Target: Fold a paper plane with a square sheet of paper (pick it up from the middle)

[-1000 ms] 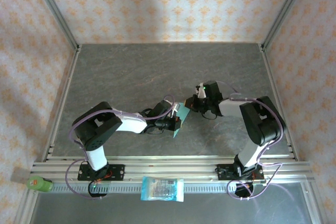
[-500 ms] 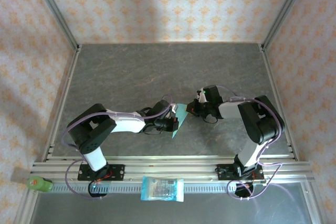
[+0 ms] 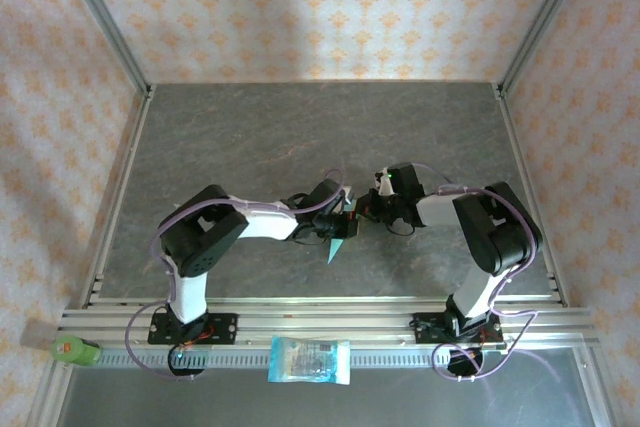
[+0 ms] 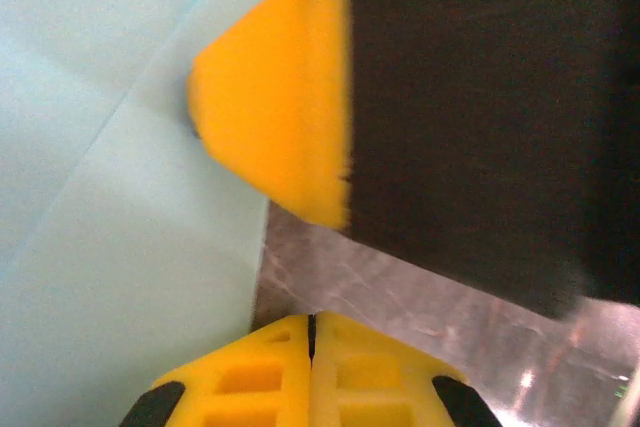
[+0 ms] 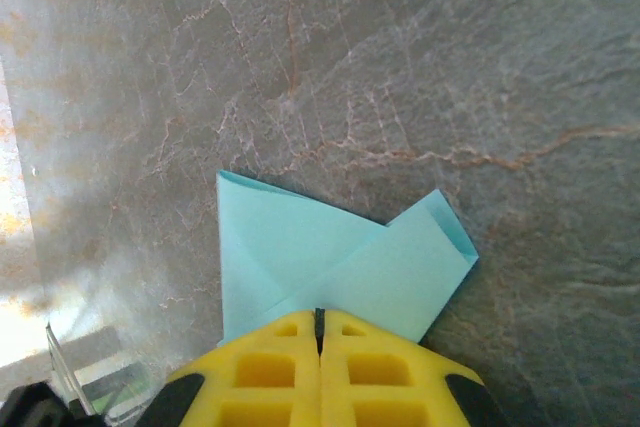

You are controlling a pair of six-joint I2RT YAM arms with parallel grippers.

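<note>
Right gripper [image 5: 320, 315] has its two yellow, honeycomb-moulded fingers pressed together with no gap, pinching one edge of the sheet of paper [image 5: 320, 247]. The left gripper [image 4: 311, 329] is likewise closed tip to tip, and the paper runs down beside its left finger; I cannot tell whether any of it is caught there. The paper is thin, matt and light teal, folded into overlapping triangular flaps with crisp creases. It sits at the middle of the table [image 5: 450, 67], a little toward the near side, between the two grippers. The right wrist view gives its outline: a sharp corner on one side and a blunter, squared flap on the other. The left wrist view instead shows a broad pale face crossed by one long straight crease, with the right gripper's rounded yellow pad [image 4: 270, 97] against the paper's edge and a black body behind it. From above, the paper's long point aims at the near edge. The table is dark grey, stone-patterned, with brownish veins. Along its near side runs a ribbed aluminium rail [image 3: 400, 319], and just nearer than it lies a blue-and-white printed plastic packet [image 3: 310, 360].
</note>
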